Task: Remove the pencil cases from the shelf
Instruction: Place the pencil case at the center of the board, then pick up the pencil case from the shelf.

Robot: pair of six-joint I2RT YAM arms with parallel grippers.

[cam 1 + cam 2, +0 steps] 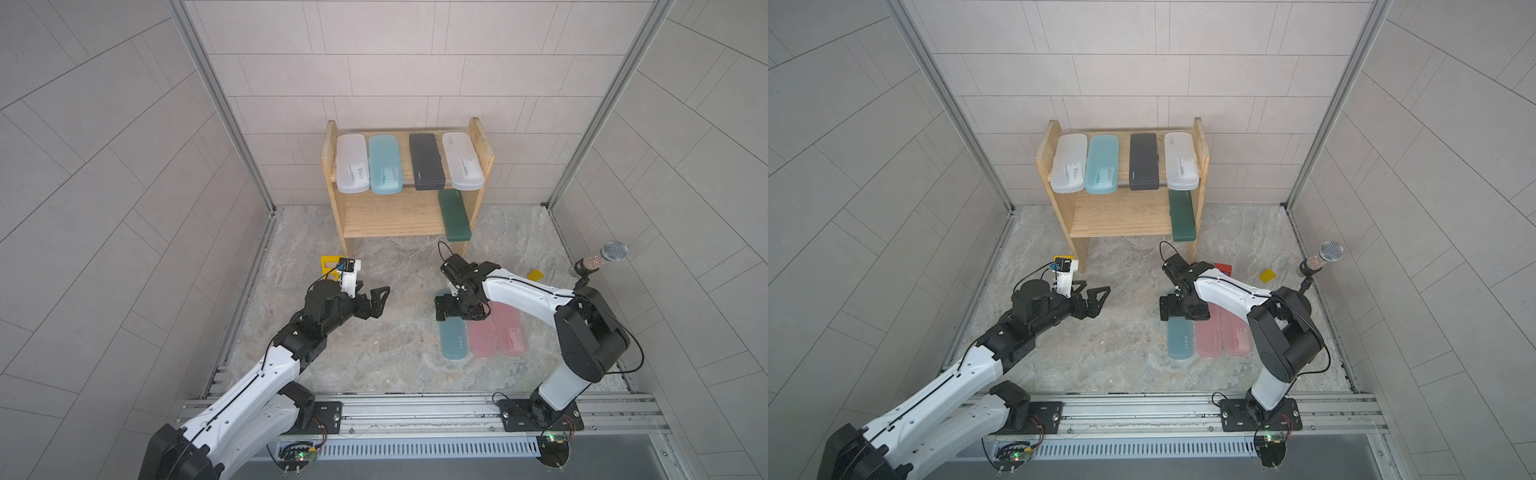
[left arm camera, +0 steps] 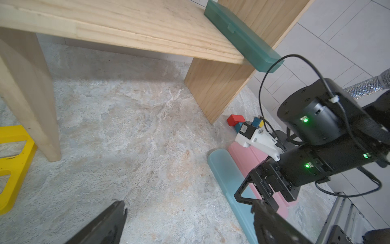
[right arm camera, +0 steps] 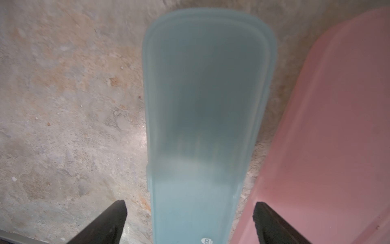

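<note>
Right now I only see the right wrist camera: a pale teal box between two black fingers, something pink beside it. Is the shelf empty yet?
Observer: No. The shelf has four on top: frosted white case, light teal case, black case, second frosted white case.
Operator: Anything lower?
Observer: A dark green case on the lower tier, at the right end, overhanging the front.
Operator: And the other arm?
Observer: The left fingers are open, holding nothing.

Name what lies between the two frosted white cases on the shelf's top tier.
A light teal case and a black case, with a strip of bare shelf between those two; both top views show it.
</note>
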